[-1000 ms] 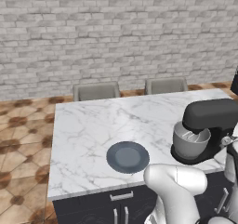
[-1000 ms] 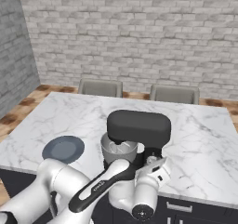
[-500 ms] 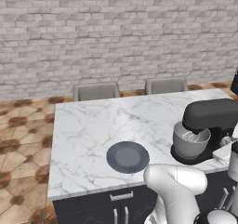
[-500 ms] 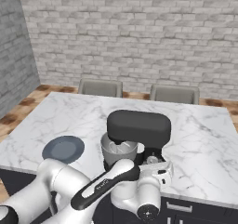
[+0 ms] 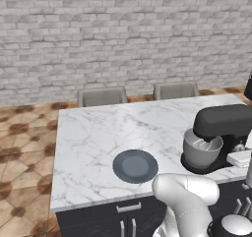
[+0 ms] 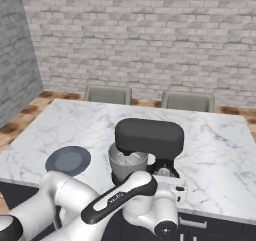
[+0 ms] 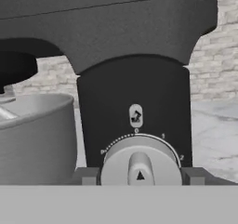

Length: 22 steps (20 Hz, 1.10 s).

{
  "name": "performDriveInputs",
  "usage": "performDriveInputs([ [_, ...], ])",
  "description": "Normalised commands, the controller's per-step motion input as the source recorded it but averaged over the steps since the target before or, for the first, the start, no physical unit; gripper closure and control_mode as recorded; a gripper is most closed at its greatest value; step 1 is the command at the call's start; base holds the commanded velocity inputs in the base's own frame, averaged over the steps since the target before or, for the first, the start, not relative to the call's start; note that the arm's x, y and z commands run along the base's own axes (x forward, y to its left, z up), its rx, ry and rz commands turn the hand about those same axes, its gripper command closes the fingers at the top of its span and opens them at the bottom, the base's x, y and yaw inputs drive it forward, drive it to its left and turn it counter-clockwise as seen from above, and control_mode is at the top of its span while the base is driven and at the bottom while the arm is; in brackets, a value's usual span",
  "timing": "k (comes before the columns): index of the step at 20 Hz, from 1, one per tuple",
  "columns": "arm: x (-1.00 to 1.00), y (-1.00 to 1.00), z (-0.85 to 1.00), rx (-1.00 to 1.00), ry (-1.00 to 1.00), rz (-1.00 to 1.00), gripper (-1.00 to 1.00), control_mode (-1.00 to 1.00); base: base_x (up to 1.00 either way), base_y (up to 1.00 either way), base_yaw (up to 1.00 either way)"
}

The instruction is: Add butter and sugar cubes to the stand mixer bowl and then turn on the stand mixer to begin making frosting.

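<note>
The black stand mixer [image 5: 224, 123] [image 6: 149, 135] stands on the marble counter's near right part. Its grey metal stand mixer bowl [image 5: 199, 152] [image 6: 127, 165] sits under the head. In the hand view the mixer's column [image 7: 135, 79] is close in front, with the bowl [image 7: 32, 139] at the left. My gripper [image 7: 139, 175] is at the silver knob [image 7: 139, 165], one fingertip [image 7: 86, 175] against each side of it, and the knob's pointer is at 0. My white hand [image 6: 172, 186] is at the mixer's near side. The butter and sugar cubes are hidden from view.
A flat dark grey plate [image 5: 135, 165] [image 6: 68, 161] lies near the counter's front edge, left of the mixer, with nothing on it. Two grey chairs [image 5: 102, 96] [image 5: 176, 90] stand behind the island, and a brick wall lies beyond. My arm curves low in front of the counter [image 5: 98, 133].
My hand has edged slightly towards the mixer's side. The mixer, bowl and plate have not moved.
</note>
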Motion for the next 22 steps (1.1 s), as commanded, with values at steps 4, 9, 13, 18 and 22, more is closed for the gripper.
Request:
performDriveInputs([
  [4,-0.19,0.0,0.03,0.39,0.0,-0.13,1.0,-1.0,0.0,0.0,0.0],
  [9,-0.27,0.0,0.06,0.39,0.0,-0.16,1.0,-1.0,0.0,0.0,0.0],
  [13,-0.3,0.0,0.07,0.37,0.02,-0.18,1.0,-1.0,0.0,0.0,0.0],
  [18,-0.29,0.0,0.07,0.36,0.05,-0.18,1.0,-1.0,0.0,0.0,0.0],
  [22,-0.3,0.0,0.06,0.35,0.06,-0.17,1.0,-1.0,0.0,0.0,0.0],
])
